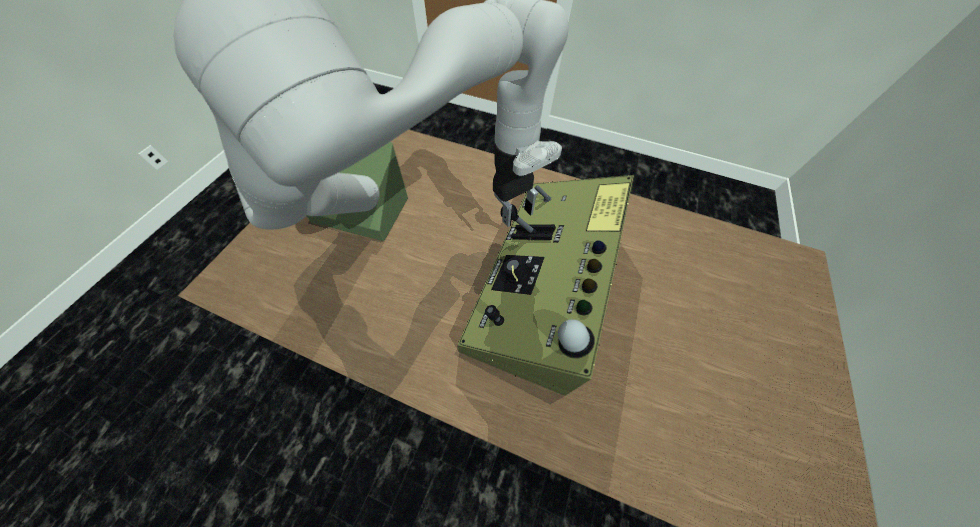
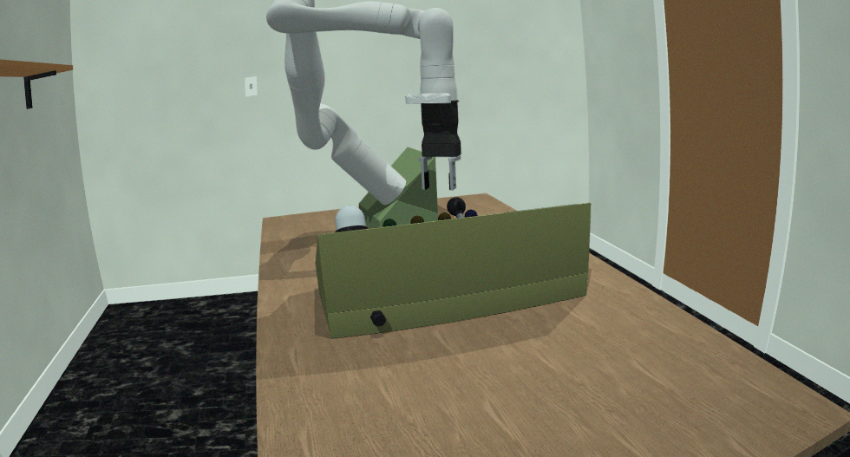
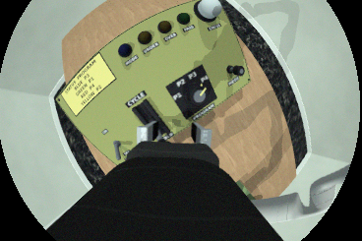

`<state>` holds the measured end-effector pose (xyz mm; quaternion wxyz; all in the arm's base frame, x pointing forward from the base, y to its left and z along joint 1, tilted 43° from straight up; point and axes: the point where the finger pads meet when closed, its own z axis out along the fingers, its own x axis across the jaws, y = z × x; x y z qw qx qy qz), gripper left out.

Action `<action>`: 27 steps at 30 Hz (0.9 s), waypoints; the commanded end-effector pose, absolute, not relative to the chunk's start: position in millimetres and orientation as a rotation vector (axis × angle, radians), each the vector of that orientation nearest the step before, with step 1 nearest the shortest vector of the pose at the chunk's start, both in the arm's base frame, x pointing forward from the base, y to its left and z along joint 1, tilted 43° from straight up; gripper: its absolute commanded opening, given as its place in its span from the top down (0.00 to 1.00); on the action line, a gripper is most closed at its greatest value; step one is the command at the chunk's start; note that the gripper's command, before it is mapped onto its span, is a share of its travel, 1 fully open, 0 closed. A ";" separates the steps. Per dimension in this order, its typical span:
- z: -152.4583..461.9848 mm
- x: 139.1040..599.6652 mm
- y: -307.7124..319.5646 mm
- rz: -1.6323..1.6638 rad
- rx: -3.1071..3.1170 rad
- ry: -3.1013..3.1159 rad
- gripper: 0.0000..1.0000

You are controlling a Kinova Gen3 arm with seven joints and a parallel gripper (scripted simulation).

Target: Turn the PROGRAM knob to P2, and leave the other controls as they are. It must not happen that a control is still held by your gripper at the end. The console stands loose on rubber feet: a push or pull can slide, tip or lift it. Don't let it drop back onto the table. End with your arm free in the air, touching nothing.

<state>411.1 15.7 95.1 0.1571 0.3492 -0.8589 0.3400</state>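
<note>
The green console (image 1: 545, 283) stands on the wooden table. Its PROGRAM knob (image 1: 515, 271) is a grey knob with a yellow pointer on a black plate with P labels around it; it also shows in the wrist view (image 3: 199, 93). My gripper (image 1: 515, 211) is open and empty. It hangs above the far end of the console, over the black slot with a lever (image 1: 533, 230), apart from the knob. In the exterior view the gripper (image 2: 439, 177) hangs above the console's back (image 2: 454, 266), and the knob is hidden.
On the panel are a row of round buttons (image 1: 589, 276), a white dome button (image 1: 574, 336), a small black toggle (image 1: 493, 315), and a yellow label (image 1: 608, 206). A green block (image 1: 363, 197) holds the arm's base at the table's left.
</note>
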 end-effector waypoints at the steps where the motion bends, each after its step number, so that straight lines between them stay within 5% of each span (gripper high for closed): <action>1: 95.4 411.4 16.5 0.973 1.001 -2.459 0.00; 27: 102.1 406.9 23.9 0.973 1.001 -2.459 0.00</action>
